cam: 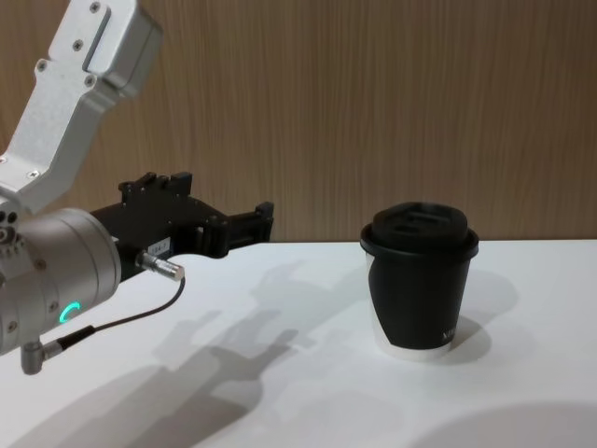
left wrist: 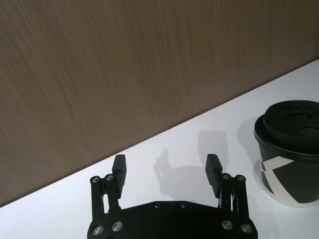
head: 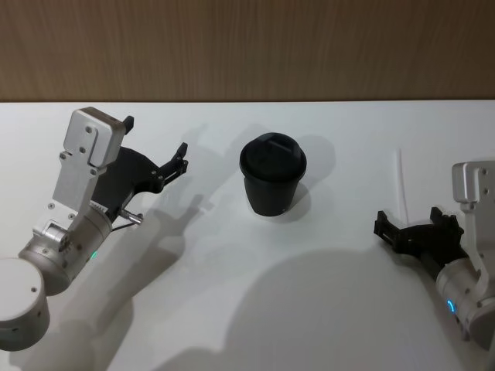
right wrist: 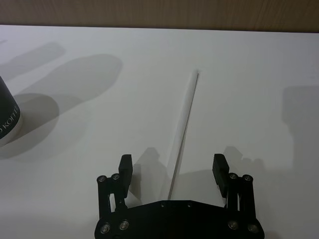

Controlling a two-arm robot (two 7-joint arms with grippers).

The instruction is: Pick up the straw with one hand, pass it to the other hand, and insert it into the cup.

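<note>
Head view: the black lidded cup (head: 272,176) stands upright at the centre of the white table (head: 232,309). The white straw (head: 401,182) lies flat at the right, well apart from the cup. The right gripper (head: 408,220) sits at lower right by the straw's near end, fingers spread wide. The left gripper (head: 155,137) is at upper left, also wide and empty.

Left wrist view: the left gripper (left wrist: 166,164) gapes over bare table, the cup (left wrist: 289,159) off to one side.

Right wrist view: the straw (right wrist: 185,119) runs between the right gripper's (right wrist: 172,164) wide fingers, touching neither.

Chest view: the left gripper (cam: 224,205) hangs above the table at mid-left, with a thin dark cable (cam: 121,322) below its wrist. The cup (cam: 420,280) stands right of centre.
</note>
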